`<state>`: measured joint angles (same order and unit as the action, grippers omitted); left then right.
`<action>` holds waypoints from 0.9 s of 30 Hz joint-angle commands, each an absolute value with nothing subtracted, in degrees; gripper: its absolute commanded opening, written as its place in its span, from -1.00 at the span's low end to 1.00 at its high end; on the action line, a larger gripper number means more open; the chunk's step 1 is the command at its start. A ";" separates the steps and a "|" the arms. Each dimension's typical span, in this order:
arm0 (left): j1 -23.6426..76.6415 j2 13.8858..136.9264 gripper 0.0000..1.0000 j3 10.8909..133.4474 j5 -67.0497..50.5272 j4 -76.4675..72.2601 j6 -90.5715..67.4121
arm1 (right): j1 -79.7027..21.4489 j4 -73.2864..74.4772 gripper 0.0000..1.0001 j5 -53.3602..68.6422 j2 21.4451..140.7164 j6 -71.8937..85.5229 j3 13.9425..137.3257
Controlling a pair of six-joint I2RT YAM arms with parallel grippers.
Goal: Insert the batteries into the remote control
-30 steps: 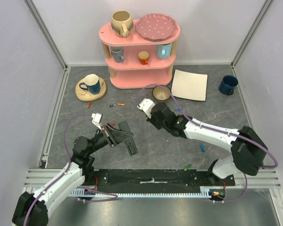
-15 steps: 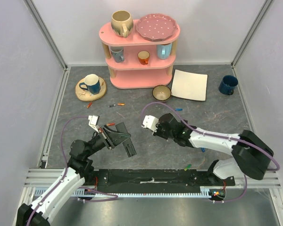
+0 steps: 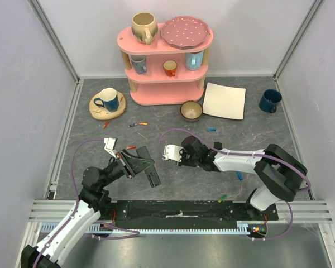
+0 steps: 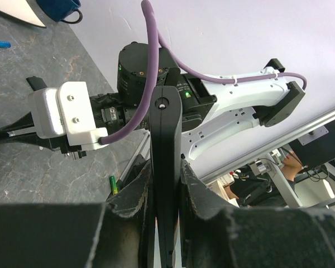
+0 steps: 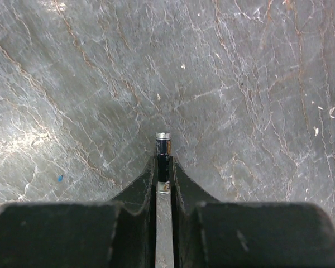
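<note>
My left gripper (image 3: 135, 162) is shut on the black remote control (image 3: 152, 177) and holds it above the table, left of centre. In the left wrist view the remote control (image 4: 166, 128) stands edge-on between the jaws of that gripper (image 4: 166, 167). My right gripper (image 3: 181, 158) points down at the table just right of the remote. In the right wrist view this gripper (image 5: 163, 159) is shut on a dark battery (image 5: 163, 144) whose metal end sticks out past the fingertips. Loose batteries lie on the table: orange (image 3: 139, 124), blue (image 3: 211, 129), blue (image 3: 239, 175) and green (image 3: 222, 197).
A pink shelf (image 3: 166, 84) with cups and a plate stands at the back. A blue mug on a saucer (image 3: 107, 100) is at the back left. A bowl (image 3: 191, 110), a white mat (image 3: 224, 100) and a blue mug (image 3: 269, 100) are at the back right.
My right gripper has moved nearer, down toward the table beside the remote. My left gripper has shifted slightly with the remote still in it.
</note>
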<state>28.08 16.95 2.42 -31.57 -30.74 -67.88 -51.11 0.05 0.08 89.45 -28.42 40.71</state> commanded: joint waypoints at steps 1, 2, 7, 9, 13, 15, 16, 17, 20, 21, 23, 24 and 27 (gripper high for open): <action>27.77 16.26 -0.96 -4.04 -31.20 -30.32 -66.27 | -51.06 1.48 -1.00 2.72 90.88 -31.03 43.86; 27.77 16.35 -0.96 -4.13 -31.20 -30.32 -66.18 | -51.06 1.67 -1.00 2.55 90.97 -30.76 43.94; 27.77 16.26 -0.96 -3.96 -31.11 -30.06 -66.18 | -51.06 1.85 -0.57 1.67 90.70 -28.48 43.95; 27.77 16.35 -0.96 -4.04 -31.11 -30.06 -66.27 | -51.07 1.84 -0.47 0.97 90.53 -27.60 43.77; 27.86 16.08 -0.96 -4.13 -31.20 -30.06 -66.45 | -51.06 1.50 -0.26 0.35 90.09 -26.54 43.07; 27.86 15.91 -0.96 -4.13 -31.03 -29.80 -66.53 | -51.07 1.23 -0.20 -1.04 89.91 -25.93 42.63; 27.77 15.82 -0.97 -4.13 -31.03 -29.71 -66.45 | -51.06 1.14 -0.14 -1.40 89.65 -25.67 42.54; 27.77 15.82 -0.96 -4.13 -31.03 -29.71 -66.45 | -51.06 0.79 -0.10 -1.49 89.13 -25.49 42.37; 27.77 15.91 -0.96 -4.13 -30.76 -29.36 -66.36 | -51.06 0.70 0.01 -2.72 86.49 -24.53 43.06; 27.77 16.00 -0.96 -4.22 -30.67 -29.36 -66.36 | -51.06 0.70 0.03 -2.90 85.44 -24.00 43.41; 27.77 16.35 -0.96 -4.22 -30.50 -29.36 -66.18 | -51.06 0.70 0.11 -2.99 82.28 -22.42 44.47; 27.77 16.61 -0.96 -4.04 -30.50 -29.44 -66.09 | -51.06 0.79 0.13 -3.16 81.31 -21.72 44.82; 27.77 17.14 -0.96 -4.04 -30.32 -29.62 -66.01 | -51.06 0.79 0.23 -5.79 78.05 -16.89 45.88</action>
